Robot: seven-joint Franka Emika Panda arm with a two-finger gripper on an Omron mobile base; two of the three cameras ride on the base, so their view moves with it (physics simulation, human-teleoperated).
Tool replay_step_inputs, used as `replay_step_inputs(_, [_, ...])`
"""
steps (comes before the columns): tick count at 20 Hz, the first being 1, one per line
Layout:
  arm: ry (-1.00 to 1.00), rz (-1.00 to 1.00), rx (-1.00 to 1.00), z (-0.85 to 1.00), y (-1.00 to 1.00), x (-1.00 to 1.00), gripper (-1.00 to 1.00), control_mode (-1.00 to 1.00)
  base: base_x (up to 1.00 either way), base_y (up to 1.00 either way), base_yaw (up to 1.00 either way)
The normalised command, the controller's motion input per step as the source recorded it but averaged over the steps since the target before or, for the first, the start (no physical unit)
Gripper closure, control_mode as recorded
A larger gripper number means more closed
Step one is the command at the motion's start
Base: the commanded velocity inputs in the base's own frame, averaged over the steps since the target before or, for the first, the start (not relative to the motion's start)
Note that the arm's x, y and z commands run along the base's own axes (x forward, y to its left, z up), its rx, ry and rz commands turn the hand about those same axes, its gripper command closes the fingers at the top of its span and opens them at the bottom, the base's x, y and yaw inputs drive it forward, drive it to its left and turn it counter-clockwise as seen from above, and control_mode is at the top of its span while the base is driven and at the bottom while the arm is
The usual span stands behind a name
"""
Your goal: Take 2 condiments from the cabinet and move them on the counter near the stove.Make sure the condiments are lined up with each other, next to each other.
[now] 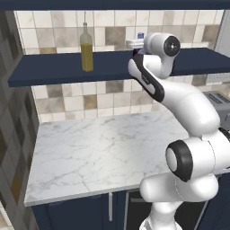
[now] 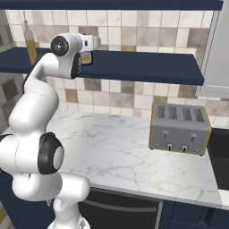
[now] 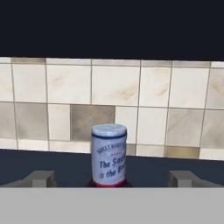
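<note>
Hand released, fingers spread either side of the sauce bottle at lower centre of the hand view, on the navy shelf. Push in level, clench below the cap. Oil bottle stands upper left, well apart.

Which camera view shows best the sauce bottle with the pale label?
The hand view: the sauce bottle stands centred on the shelf, label readable. In the left base view its cap peeks past the arm; the right base view gives a glimpse beside the hand.
</note>
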Motion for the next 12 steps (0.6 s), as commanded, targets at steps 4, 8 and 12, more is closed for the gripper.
replay_step_inputs(4, [0.00, 0.00, 0.00, 0.00, 0.00, 0.14, -1.00, -1.00, 0.00, 0.00, 0.00])
replay_step_inputs(8, [0.00, 0.00, 0.00, 0.00, 0.00, 0.12, -1.00, -1.00, 0.00, 0.00, 0.00])
replay_step_inputs(12, [0.00, 0.00, 0.00, 0.00, 0.00, 0.09, -1.00, -1.00, 0.00, 0.00, 0.00])
